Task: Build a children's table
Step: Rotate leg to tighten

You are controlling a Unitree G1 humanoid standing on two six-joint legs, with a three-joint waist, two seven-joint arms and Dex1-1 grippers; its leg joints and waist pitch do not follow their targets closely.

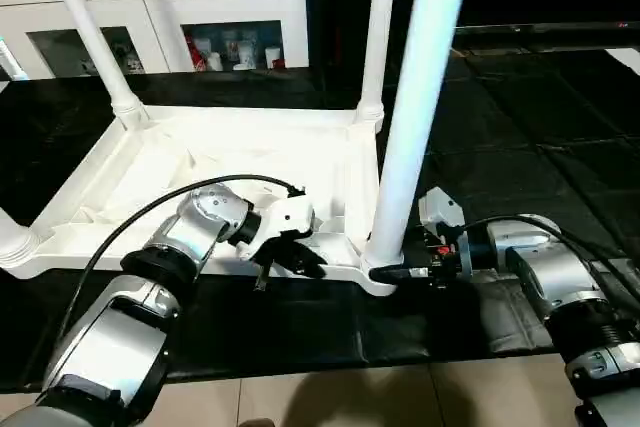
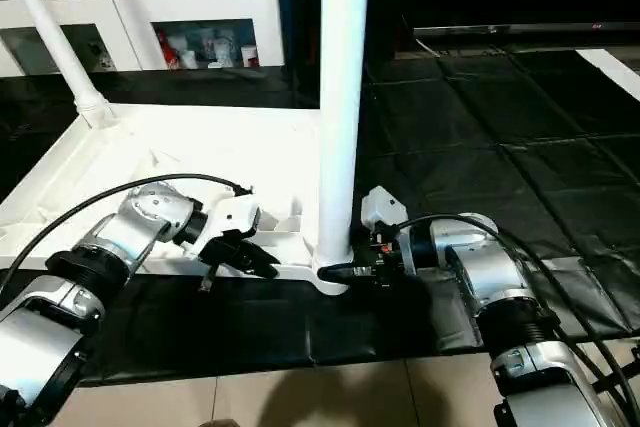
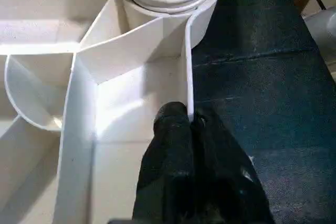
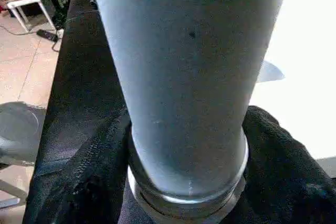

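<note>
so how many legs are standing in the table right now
4: near-right corner leg with the right gripper at its base, far-right leg, far-left leg, and the near-left one's base at the picture edge.

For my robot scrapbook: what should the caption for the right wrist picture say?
Right gripper jaws wrapped around the base of a white table leg.

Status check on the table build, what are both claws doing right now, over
Left claw shut on tabletop rim. Right claw around base of near leg, which stands in its corner socket. Tabletop upside down on black mat. Nothing in the way.
</note>
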